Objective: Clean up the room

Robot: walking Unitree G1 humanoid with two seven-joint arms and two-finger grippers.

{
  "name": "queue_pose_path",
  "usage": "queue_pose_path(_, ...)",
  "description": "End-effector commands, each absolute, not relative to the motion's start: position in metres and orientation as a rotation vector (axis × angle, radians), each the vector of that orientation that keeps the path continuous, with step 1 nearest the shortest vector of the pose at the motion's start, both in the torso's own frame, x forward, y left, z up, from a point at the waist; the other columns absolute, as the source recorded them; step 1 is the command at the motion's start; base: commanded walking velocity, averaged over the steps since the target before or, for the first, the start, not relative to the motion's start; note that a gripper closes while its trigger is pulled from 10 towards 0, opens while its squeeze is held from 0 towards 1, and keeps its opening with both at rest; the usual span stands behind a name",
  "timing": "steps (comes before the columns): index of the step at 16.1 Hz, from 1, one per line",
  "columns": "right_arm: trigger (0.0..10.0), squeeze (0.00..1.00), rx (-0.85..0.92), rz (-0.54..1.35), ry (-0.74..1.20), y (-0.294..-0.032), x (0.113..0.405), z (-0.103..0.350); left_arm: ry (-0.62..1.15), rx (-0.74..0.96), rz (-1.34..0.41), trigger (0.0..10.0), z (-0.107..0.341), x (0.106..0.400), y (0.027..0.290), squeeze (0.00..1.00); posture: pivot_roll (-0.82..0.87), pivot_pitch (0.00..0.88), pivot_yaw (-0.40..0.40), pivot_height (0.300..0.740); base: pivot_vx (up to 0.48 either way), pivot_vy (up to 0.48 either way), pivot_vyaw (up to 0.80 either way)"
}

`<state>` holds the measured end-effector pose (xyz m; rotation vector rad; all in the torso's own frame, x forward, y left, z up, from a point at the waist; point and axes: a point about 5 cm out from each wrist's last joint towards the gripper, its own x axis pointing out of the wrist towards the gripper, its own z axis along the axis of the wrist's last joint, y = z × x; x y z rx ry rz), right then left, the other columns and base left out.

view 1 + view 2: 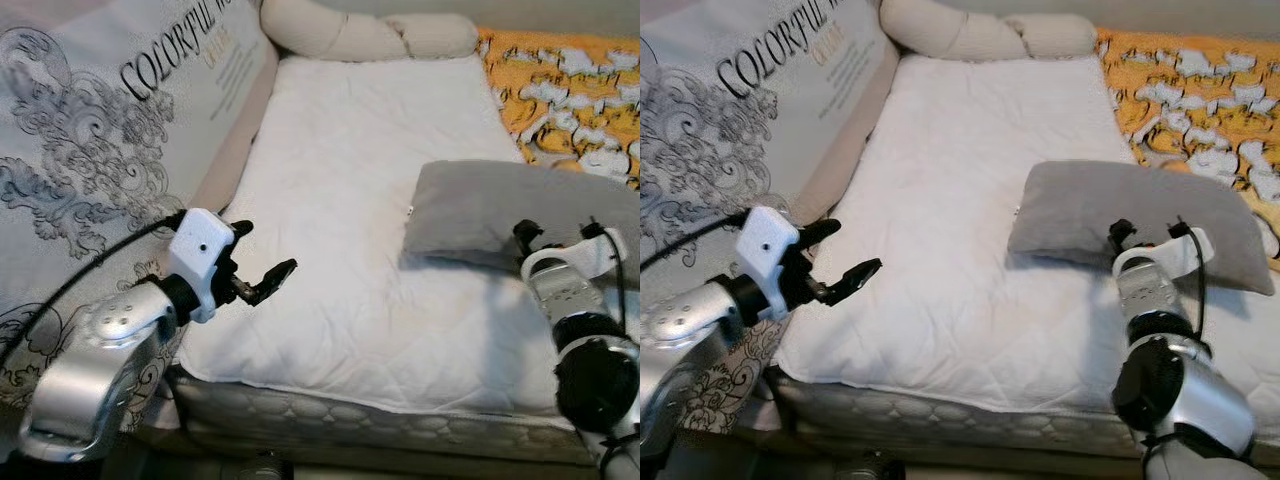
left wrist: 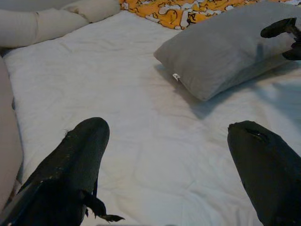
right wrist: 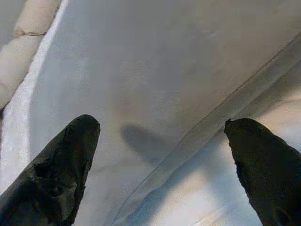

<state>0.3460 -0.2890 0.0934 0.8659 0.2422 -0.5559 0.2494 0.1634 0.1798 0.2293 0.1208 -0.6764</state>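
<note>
A grey pillow [image 1: 500,205] lies on the right half of the bed's white quilted pad [image 1: 340,180]. My right gripper [image 1: 560,232] hovers over the pillow's near edge, fingers spread open and holding nothing. In the right wrist view the right gripper [image 3: 162,155] has a seam of the bedding running between its fingers. My left gripper [image 1: 262,258] hangs open and empty above the pad's near left corner. The left wrist view has the left gripper [image 2: 169,155] facing across the pad toward the grey pillow [image 2: 221,52].
A large patterned cushion [image 1: 90,130] with printed lettering leans along the bed's left side. A cream bolster [image 1: 350,35] lies across the head. An orange patterned blanket [image 1: 570,90] covers the far right. The mattress edge [image 1: 330,425] runs along the near side.
</note>
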Motion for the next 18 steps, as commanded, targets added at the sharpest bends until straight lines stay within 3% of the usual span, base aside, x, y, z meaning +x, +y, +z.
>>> queue_pose_path(1,10.0,0.0,0.87,-0.552,0.231,-0.288,0.35,0.1,0.118,0.234,-0.675,10.0,0.184,0.247,0.166,1.0,0.19,0.124,0.049,0.74,0.0,0.0,0.0)
queue_pose_path(6,10.0,0.0,0.95,-0.553,0.169,-0.291,0.353,0.107,0.077,0.359,-0.663,10.0,0.204,0.234,0.175,1.0,0.23,0.217,0.057,0.74,0.0,0.0,0.0)
queue_pose_path(9,10.0,0.0,1.098,-0.58,0.071,-0.297,0.352,0.111,-0.012,0.42,-0.592,10.0,0.226,0.224,0.184,1.0,0.27,0.221,0.068,0.74,0.0,0.0,0.0)
queue_pose_path(16,10.0,0.0,1.173,-0.56,-0.076,-0.306,0.357,0.131,-0.163,0.499,-0.49,10.0,0.256,0.219,0.191,1.0,0.31,0.233,0.097,0.74,0.0,0.0,0.0)
queue_pose_path(17,9.1,0.0,1.172,-0.545,-0.102,-0.308,0.359,0.136,-0.179,0.508,-0.476,10.0,0.258,0.219,0.192,1.0,0.31,0.227,0.097,0.74,0.0,0.0,0.0)
queue_pose_path(18,3.1,0.0,1.169,-0.536,-0.118,-0.309,0.36,0.141,-0.178,0.509,-0.468,10.0,0.259,0.219,0.192,1.0,0.31,0.224,0.097,0.74,0.0,0.0,0.0)
